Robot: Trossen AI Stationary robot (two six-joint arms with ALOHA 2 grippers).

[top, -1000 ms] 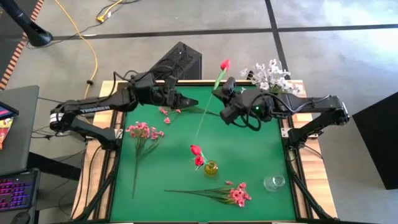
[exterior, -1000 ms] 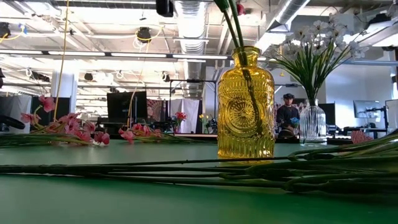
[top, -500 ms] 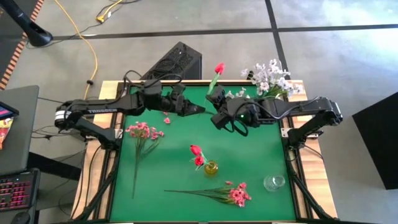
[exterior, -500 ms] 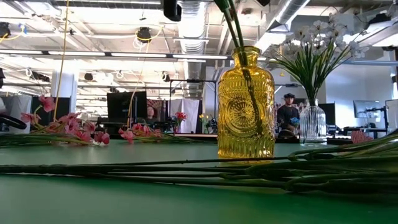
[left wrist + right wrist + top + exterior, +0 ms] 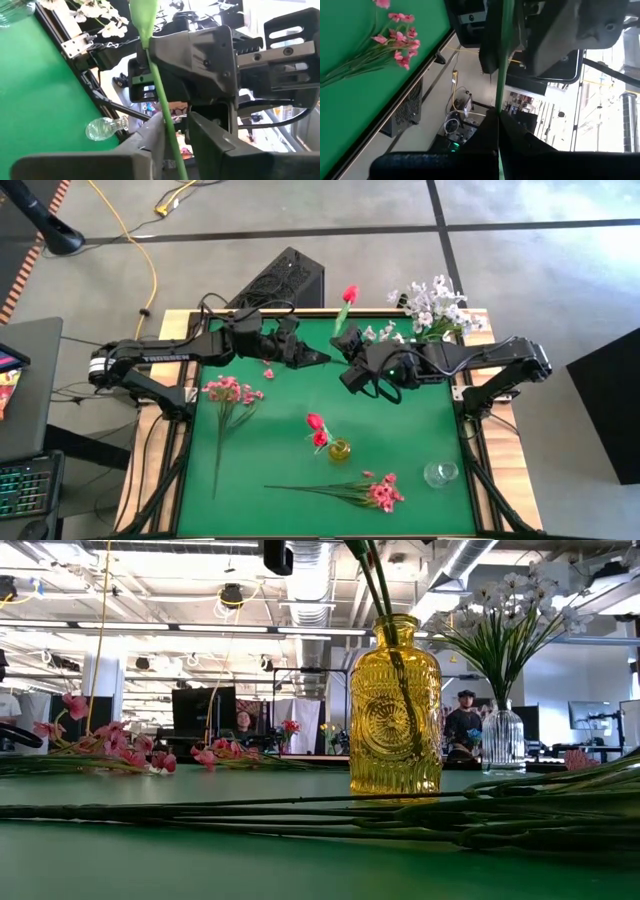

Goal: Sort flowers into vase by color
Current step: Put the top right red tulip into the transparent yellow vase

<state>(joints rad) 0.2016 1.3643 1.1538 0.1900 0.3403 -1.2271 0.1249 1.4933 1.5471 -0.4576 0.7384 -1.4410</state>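
A red tulip-like flower, its bud (image 5: 350, 293) over the table's far edge, is held up on its green stem (image 5: 159, 85) by my right gripper (image 5: 342, 350), which is shut on it. My left gripper (image 5: 322, 358) faces it from the left. Its open fingers stand close on either side of the same stem (image 5: 170, 135); whether one touches it I cannot tell. Two red flowers (image 5: 315, 423) stand in the yellow vase (image 5: 340, 449). White flowers (image 5: 432, 305) stand in a clear vase at the far right. Pink sprays (image 5: 230, 390) (image 5: 380, 492) lie flat on the green table. My right gripper pinches the flower's green stem (image 5: 501, 95) between its two fingers, well below the bud. The fingers come about level from the table's right and lie across the stem. The flower is lifted clear of the table, its bud tilted toward the far edge.
An empty clear vase (image 5: 440, 473) stands near the front right corner. Another pink spray lies partly hidden under the left arm. The long stems of the near pink spray (image 5: 420, 810) run across the table in front of the yellow vase (image 5: 395, 705).
Both grippers have come together over the far middle of the table, the left moving rightward and the right moving leftward with the red flower. The bud has shifted left and a little lower. My left gripper's fingers now stand around the stem.
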